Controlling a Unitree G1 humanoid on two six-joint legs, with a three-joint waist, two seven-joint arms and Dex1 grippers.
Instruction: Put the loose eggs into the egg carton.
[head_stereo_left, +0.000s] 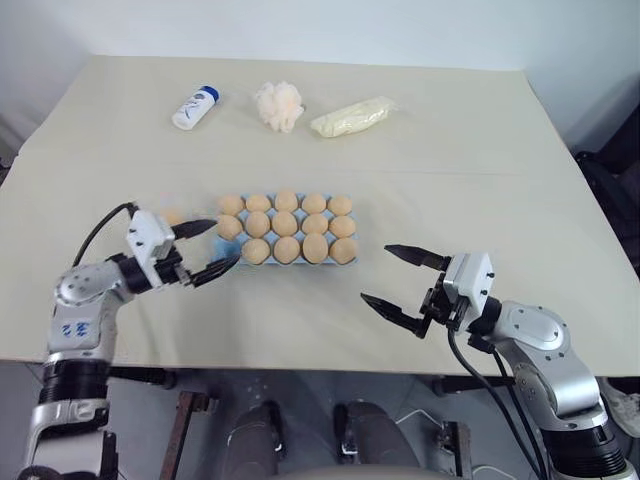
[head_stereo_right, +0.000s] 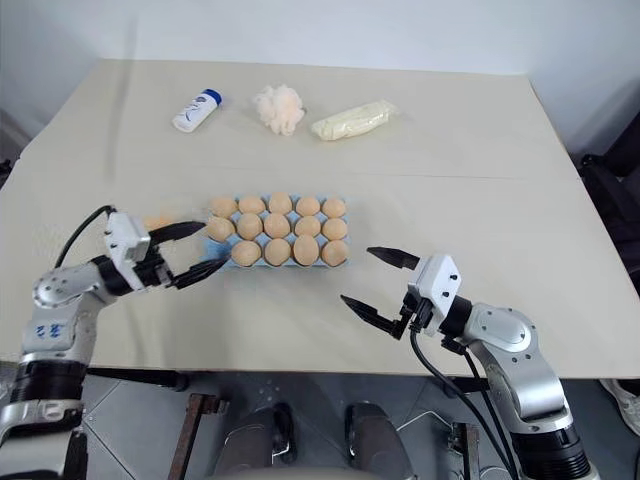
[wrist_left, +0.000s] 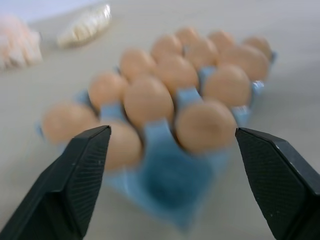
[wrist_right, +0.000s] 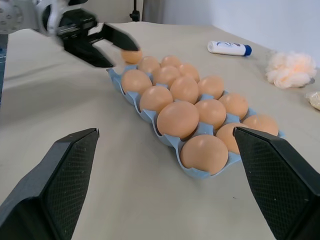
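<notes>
Sitting near the middle of the beige counter (head_stereo_left: 420, 170), the light blue moulded egg carton (head_stereo_left: 225, 243) carries smooth tan-orange eggs (head_stereo_left: 287, 224) in three rows of five cups. The head views show fourteen eggs seated; the cup at the carton's 7 o'clock corner, nearest the left gripper, shows bare blue. One more egg of the same colour (wrist_right: 132, 56) lies just beyond the carton's left end, at about 9 o'clock from it, blurred in the head view, so I cannot tell whether it rests on the counter or against the rim. The left gripper (head_stereo_left: 216, 247) points level toward that same end of the carton, its two black jaws spread wide on either side of the empty corner cup, with nothing between them. In the left wrist view the bare blue cup lies straight ahead between the open jaws. The right gripper (head_stereo_left: 390, 276) hovers at about 4 o'clock from the carton, well apart from it, its jaws also wide open and empty. Along the far edge of the counter, at 12 o'clock, lie a white bottle with a blue cap (head_stereo_left: 195, 107), a fluffy pale peach puff (head_stereo_left: 279, 105) and a clear bag of pale yellow material (head_stereo_left: 352, 116), side by side.
</notes>
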